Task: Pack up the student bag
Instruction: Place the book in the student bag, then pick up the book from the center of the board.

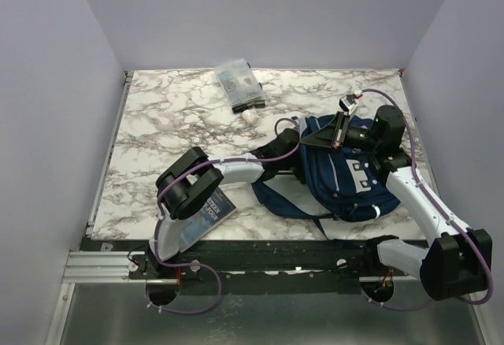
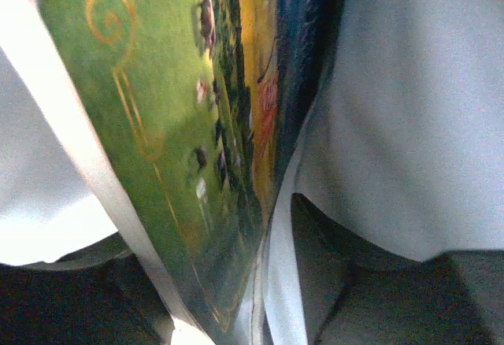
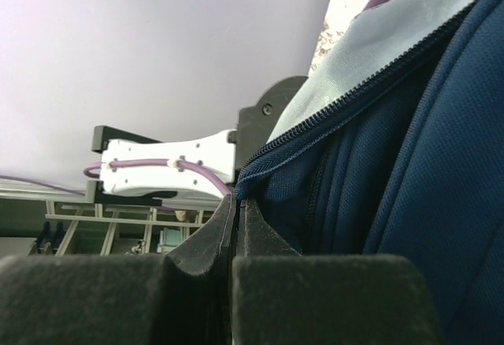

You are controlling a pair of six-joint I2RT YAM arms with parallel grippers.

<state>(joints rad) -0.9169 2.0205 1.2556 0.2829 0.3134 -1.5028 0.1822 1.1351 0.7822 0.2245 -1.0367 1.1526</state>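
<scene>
The navy student bag [image 1: 354, 179] lies on the right of the table with its top opening facing left. My left arm's wrist [image 1: 285, 135] reaches into that opening, so the left gripper is hidden in the top view. In the left wrist view the left gripper [image 2: 272, 227] is opening around a book with a green and yellow cover [image 2: 173, 124], on edge against the bag's pale grey lining [image 2: 409, 124]. My right gripper [image 1: 340, 127] is shut on the bag's zipper edge [image 3: 260, 164] and holds it up; its jaws [image 3: 236, 203] are pressed together.
A blue book [image 1: 206, 213] lies near the table's front edge, partly under the left arm. A clear plastic pouch [image 1: 239, 83] and a small white object [image 1: 250, 114] lie at the back middle. The bag's dark straps [image 1: 276, 199] trail left.
</scene>
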